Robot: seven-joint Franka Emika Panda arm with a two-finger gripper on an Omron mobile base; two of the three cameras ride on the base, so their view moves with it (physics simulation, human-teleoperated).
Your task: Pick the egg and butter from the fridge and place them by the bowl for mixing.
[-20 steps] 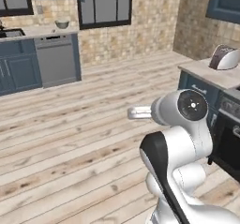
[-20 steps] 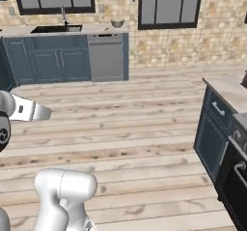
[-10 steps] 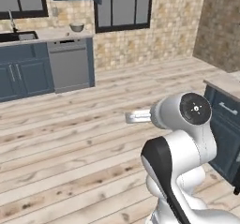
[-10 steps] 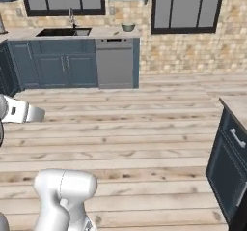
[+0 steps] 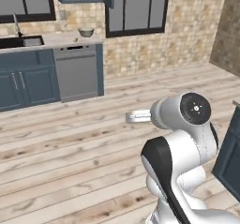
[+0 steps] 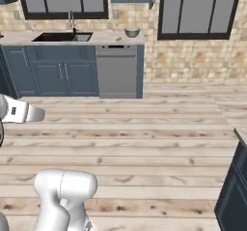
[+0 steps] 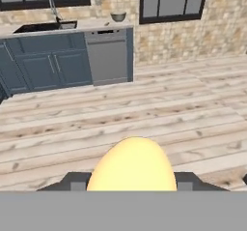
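end effector point(image 7: 131, 184) seen in hand view: both dark finger tips closed in on the egg point(image 7: 131, 166), one on each side, touching it. the egg sits between them, pale yellow-orange, rounded top standing clear above the tips. grip is narrow, just the egg's width.

left base view: arm folded, wrist held out to the left over the wooden floor point(image 5: 70, 162); fingers hidden behind the hand body there, so grip cannot be read from that side. right base view: the hand enters at the left edge, again with the tips out of sight.

ahead across the floor: worktop point(image 7: 72, 28) along the far wall, with a small grey bowl point(image 7: 117, 17) on it above the dishwasher point(image 7: 108, 55). sink point(image 7: 44, 27) with tap to the left of the bowl, dark blue cabinets point(image 7: 46, 65) below. egg well apart from the bowl.
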